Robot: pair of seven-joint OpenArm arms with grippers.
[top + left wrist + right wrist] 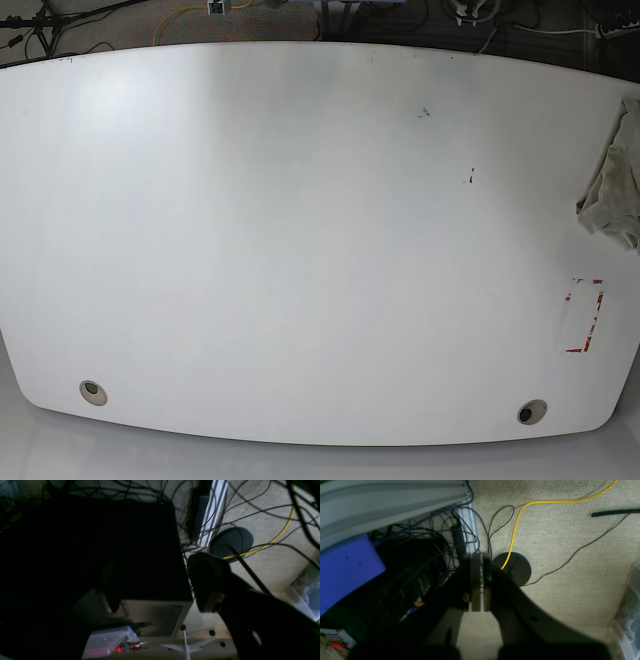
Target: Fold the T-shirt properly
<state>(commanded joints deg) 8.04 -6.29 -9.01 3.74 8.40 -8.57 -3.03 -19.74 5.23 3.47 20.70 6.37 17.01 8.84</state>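
no readable txt, labels, brands or nos. anywhere; red marks on the table spell nothing.

The right claw has black curved arms, flat grey pads and a brass screw.

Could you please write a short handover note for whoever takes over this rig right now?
Left claw: open, empty, pointing at the floor beside a dark box, not over the table.
Right claw: shut on nothing, also aimed at the carpet and cables.
T-shirt: crumpled in a heap at the table's right edge in the base view, partly out of frame.
Done: nothing visible; no fold made.
Left: bring the arms over the table, pull the T-shirt to the middle, spread it flat, then fold it.
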